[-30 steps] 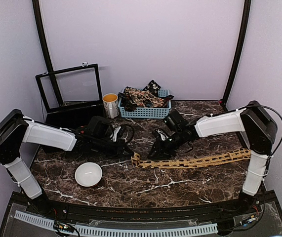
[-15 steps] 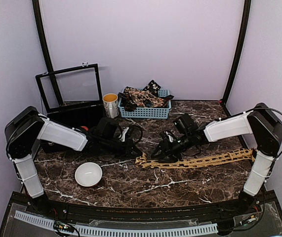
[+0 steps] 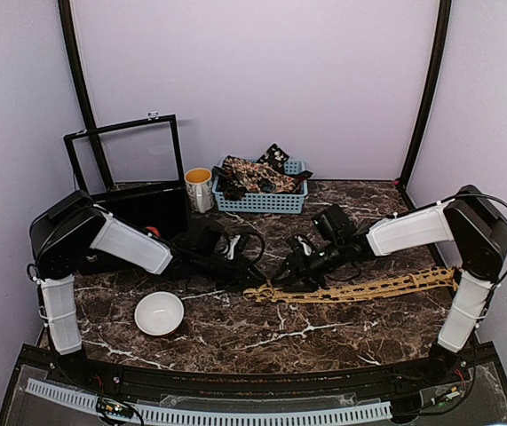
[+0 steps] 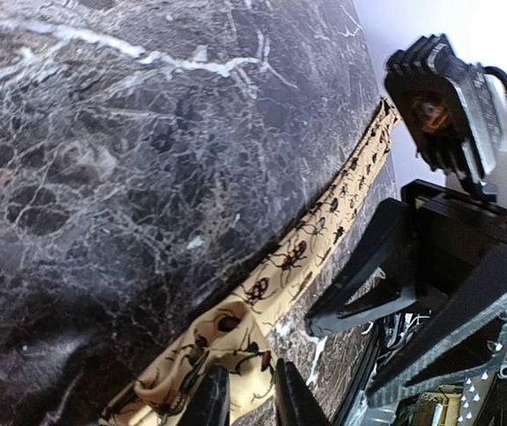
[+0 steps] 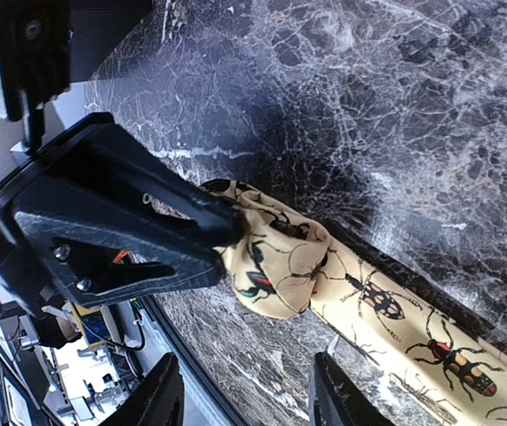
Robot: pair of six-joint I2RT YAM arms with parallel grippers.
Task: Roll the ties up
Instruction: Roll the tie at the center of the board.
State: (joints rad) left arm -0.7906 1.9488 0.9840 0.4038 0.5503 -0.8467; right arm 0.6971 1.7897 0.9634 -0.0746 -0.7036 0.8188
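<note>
A mustard-tan tie (image 3: 360, 288) printed with beetles lies flat across the marble table, its left end folded into a loose curl (image 3: 257, 291). My left gripper (image 3: 247, 282) is slightly open at that curled end; in the left wrist view the fabric (image 4: 324, 222) sits between its fingers (image 4: 210, 401). My right gripper (image 3: 293, 273) is open just right of the curl, over the tie. In the right wrist view its fingers (image 5: 160, 390) spread wide beside the curl (image 5: 280, 262). Dark printed ties (image 3: 257, 173) lie heaped in the pale blue basket (image 3: 262, 202).
A white bowl (image 3: 159, 312) sits at front left. A mug (image 3: 199, 188) stands left of the basket. A black framed box with a raised lid (image 3: 124, 169) stands at back left. Black posts stand at the two back corners.
My left gripper has moved right with the tie's curled end, and the left arm has reached further out. My right gripper has shifted slightly right and stays open.
</note>
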